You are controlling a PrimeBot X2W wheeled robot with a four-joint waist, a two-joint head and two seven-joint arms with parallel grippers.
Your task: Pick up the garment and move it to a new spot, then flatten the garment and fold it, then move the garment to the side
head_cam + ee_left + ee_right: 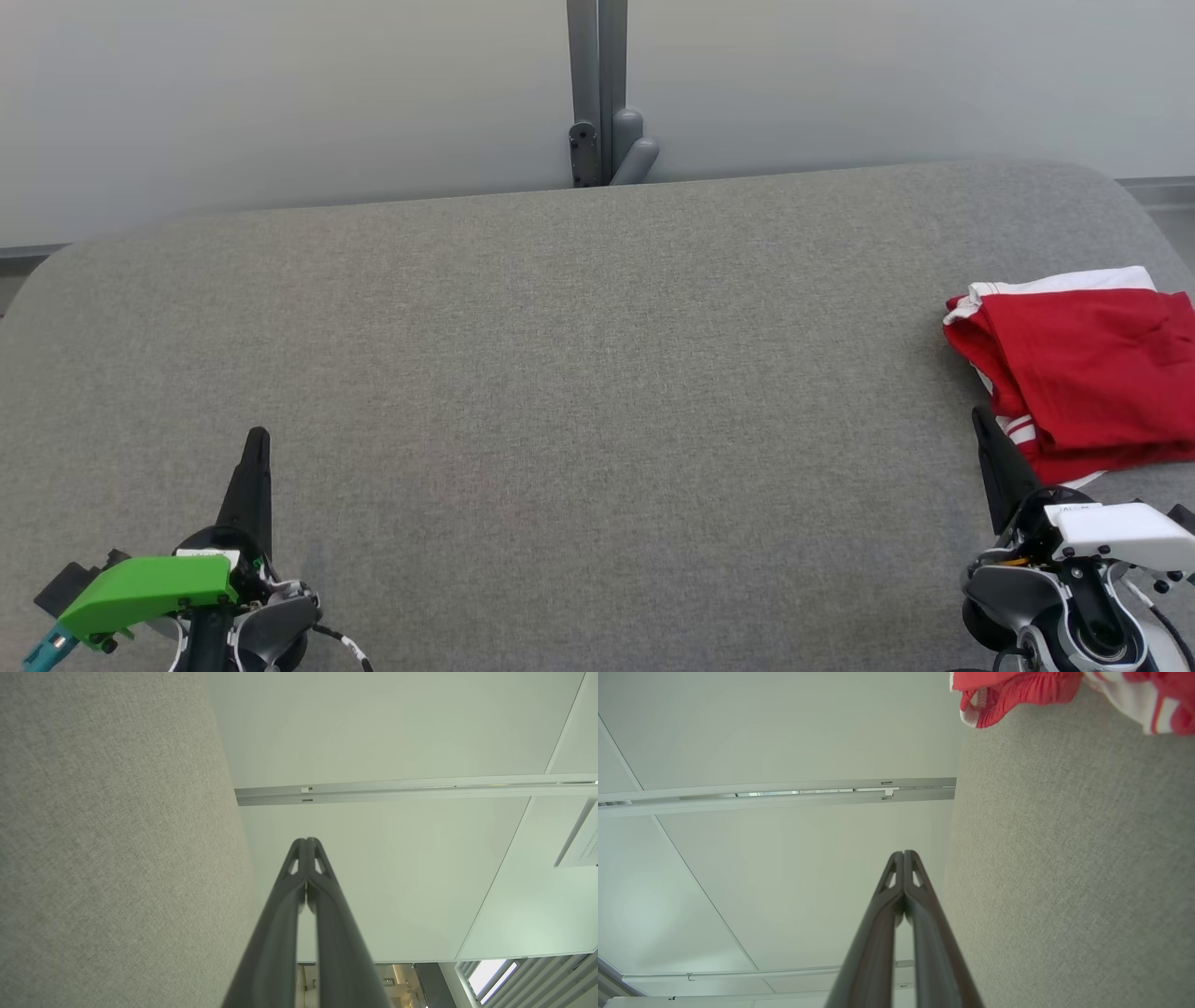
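Honestly, the stage can't be pinned down from this. The garment [1083, 373], red with white trim, is laid in a loosely layered bundle just beyond and to the right of the right gripper [978, 415], close by its tip but apparently not touched. It is well off to the right of the left gripper [258, 434]. Both grippers are pinched fully closed with nothing held, and are parked low over the grey table [597, 327].

That fits a folded piece already set aside, or a rumpled one waiting to be collected, so no move is suggested. Either way, the closed right fingertip is best kept from snagging the near edge, since the layers would be dragged.

The long axis seems to run crosswise to the right gripper's fingers. The white-trimmed edges are turned away from it and to its left. The rightmost part is cut off, so full length can't be judged.
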